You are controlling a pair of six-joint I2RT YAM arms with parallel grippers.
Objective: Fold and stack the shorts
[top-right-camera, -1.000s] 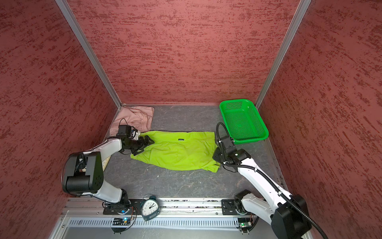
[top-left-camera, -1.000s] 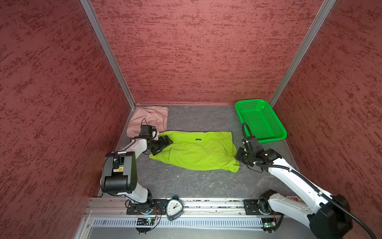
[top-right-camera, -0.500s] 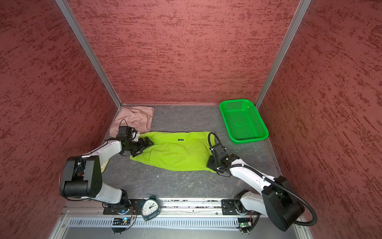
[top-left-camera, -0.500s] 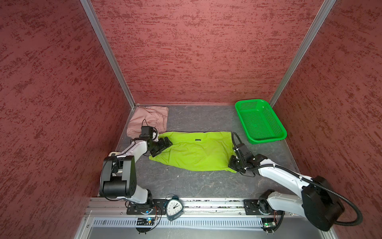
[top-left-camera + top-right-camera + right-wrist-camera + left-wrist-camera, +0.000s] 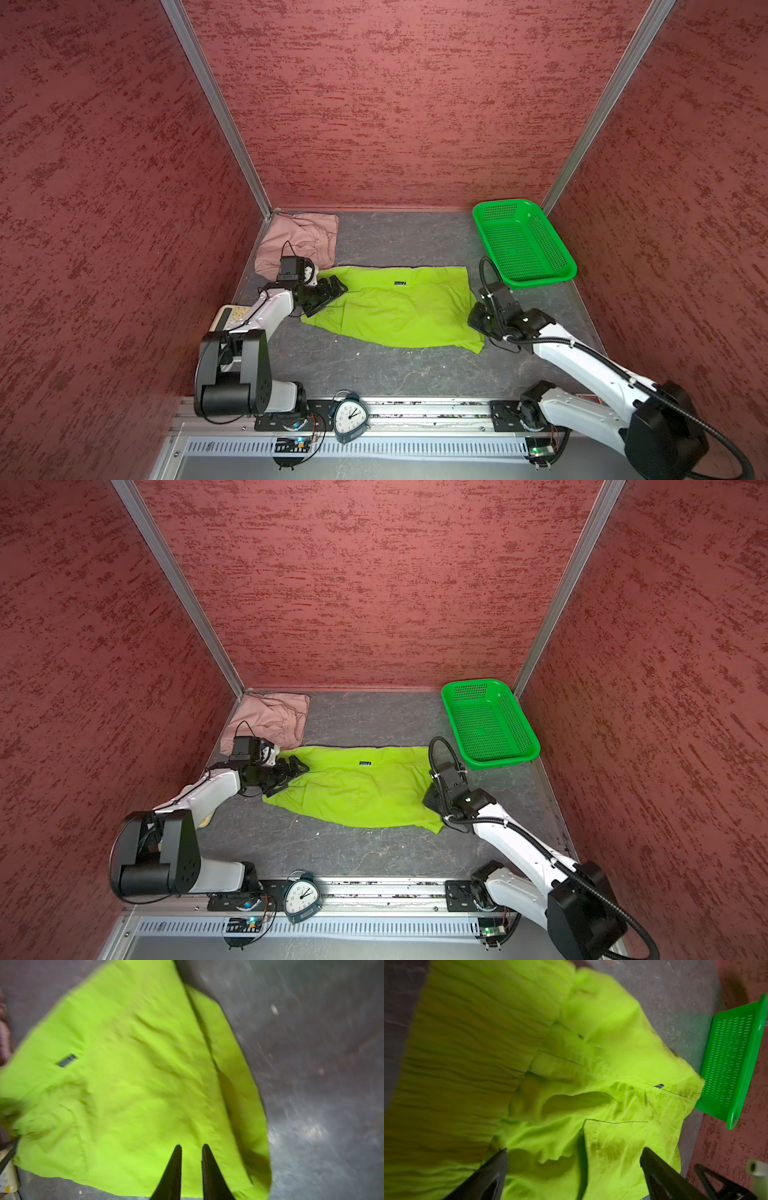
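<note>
Now the left gripper point(image 5: 574, 1149) stands with its two fingers spread wide, low over the gathered waistband end of the green shorts point(image 5: 399, 316). The cloth lies under and between the tips and is not pinched.

The right gripper point(image 5: 191, 1145) is at the opposite end of the same shorts, at their right edge in both top views. Its fingers are drawn close together with only a thin gap. The wrist picture is blurred, so I cannot tell if any cloth is caught between them.

The green shorts lie spread out flat on the grey table point(image 5: 395, 232), in the middle between the two arms. A small black logo point(image 5: 365, 763) sits near their far edge.

The pink shorts point(image 5: 299, 241) lie folded in a flat bundle in the far left corner, just beside the far left end of the green ones. Whether the two touch I cannot tell, because the left wrist covers that place.

The green basket point(image 5: 505, 203) stands in the far right corner, near the green shorts but apart from them. Its holed bottom shows bare from wall to wall, and no cloth is in it.

At the front rail, between the arm bases, stands a clock point(image 5: 350, 417).
</note>
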